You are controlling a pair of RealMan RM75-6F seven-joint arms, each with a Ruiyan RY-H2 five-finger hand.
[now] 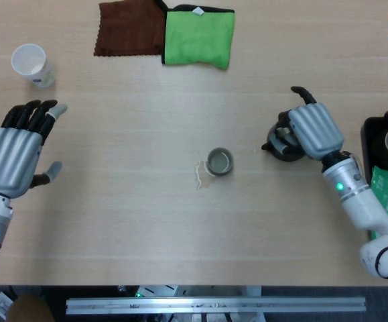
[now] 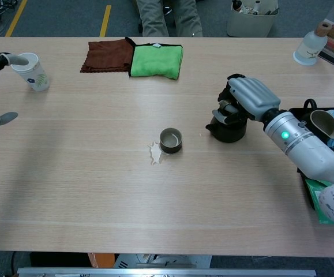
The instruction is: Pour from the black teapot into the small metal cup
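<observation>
Black teapot (image 1: 279, 144): stands upright on table (image 1: 147, 235), R of centre, spout toward the small metal cup (image 1: 220, 162); well apart from it.
Right hand (image 1: 311, 129): over the teapot, fingers curled down round its top/handle, gripping it; pot base on the tabletop in chest view.
Small metal cup: upright, mid-table, L of teapot. Small wet patch (image 1: 201, 176) on the wood just beside cup, on its L/near side.
Left hand (image 1: 13, 154): far L edge, holds nothing, fingers spread & apart, thumb out to the side.
Paper cup (image 1: 31, 64): upper L, near L fingertips, not touching.
Brown cloth (image 1: 130, 28) & green cloth (image 1: 198, 37): far edge, side by side, touching.
Black tray (image 1: 374, 144): R edge, w/ misc. items, contents partly cut off.
Bottle (image 2: 311, 46): far R corner, chest view.
</observation>
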